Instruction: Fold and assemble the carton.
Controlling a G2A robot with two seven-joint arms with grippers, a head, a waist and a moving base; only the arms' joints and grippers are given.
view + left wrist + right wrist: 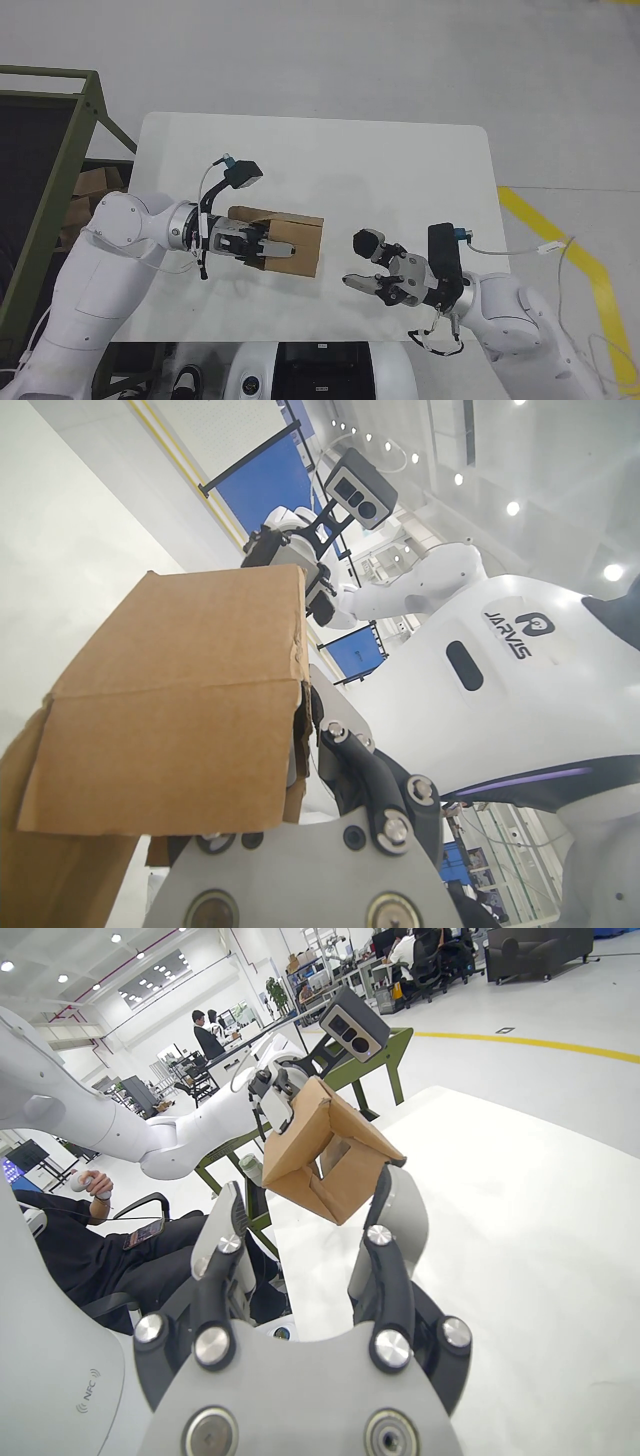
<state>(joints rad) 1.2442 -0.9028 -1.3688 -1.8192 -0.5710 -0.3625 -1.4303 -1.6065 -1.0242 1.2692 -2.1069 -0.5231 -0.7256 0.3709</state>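
Right gripper point(360, 262) is hovering open-jawed opposite the carton point(295, 240), which the left gripper point(262, 243) is gripping above the worktop's point(330, 160) left half, seemingly presenting its loose flaps for folding.

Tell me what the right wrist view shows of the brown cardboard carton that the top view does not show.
Right wrist view only: the brown cardboard carton seen into its open end, hollow, with a flap bent inward.
Top view only: its flat upper panel, and its place over the white table, toward the robot's left side.
Both: the left gripper shut on one end of the carton, and the right gripper open, apart from it.
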